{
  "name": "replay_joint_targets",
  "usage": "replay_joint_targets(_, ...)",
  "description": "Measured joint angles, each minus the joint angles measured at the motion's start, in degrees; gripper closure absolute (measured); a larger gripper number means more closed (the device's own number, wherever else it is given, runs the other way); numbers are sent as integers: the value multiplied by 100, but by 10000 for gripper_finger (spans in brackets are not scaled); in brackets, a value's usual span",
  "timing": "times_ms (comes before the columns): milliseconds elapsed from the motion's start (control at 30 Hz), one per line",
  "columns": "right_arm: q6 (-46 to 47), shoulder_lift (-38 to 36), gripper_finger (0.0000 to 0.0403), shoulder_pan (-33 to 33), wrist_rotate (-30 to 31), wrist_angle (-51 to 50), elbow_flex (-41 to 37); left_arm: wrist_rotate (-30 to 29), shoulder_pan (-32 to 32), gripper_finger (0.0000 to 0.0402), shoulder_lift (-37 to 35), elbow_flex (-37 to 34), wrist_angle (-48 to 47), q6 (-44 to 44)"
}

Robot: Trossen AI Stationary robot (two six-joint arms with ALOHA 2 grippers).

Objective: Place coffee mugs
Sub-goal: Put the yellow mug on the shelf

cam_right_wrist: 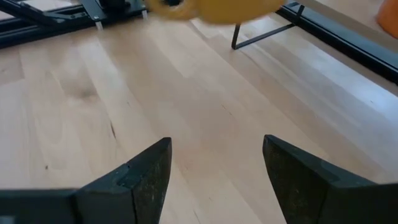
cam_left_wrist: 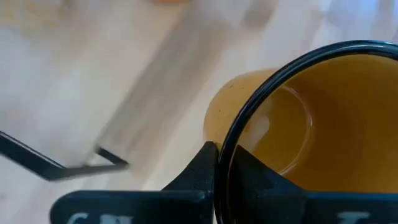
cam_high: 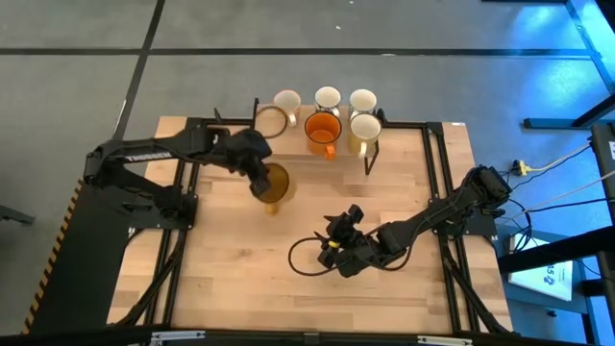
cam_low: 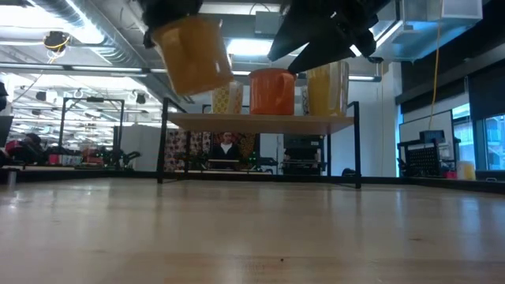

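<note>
My left gripper hangs over the table's middle, shut on the amber-yellow mug, which also shows in the low view. Near the far edge stands the rack. On it sit the bright orange mug and several white or cream mugs, resting on their bases. My right gripper is open. It hovers well above bare wood nearer the near edge, to the right of the amber mug, and holds nothing. My left gripper pinches the amber mug's rim, with one finger inside the cup and one outside against the wall. The mug is lifted clear of the table and hangs slightly tilted below the fingers.
Black frame rails run along the table's left and right sides. A black cable loop hangs in the air by my right gripper. Bare wood lies toward the near edge. The room beyond holds shelves and equipment.
</note>
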Motion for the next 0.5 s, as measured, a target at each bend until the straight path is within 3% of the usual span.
replay_joint_targets(200, 125, 0, 165, -37, -4, -57, 0, -641, 271, 385, 28, 528, -12, 159)
replay_joint_targets(367, 207, -2, 165, -137, -61, -51, 0, -429, 831, 385, 54, 582, -103, 273)
replay_joint_targets(500, 277, -2, 165, -283, -317, -53, 0, -251, 1180, 385, 376, 1118, -401, 272)
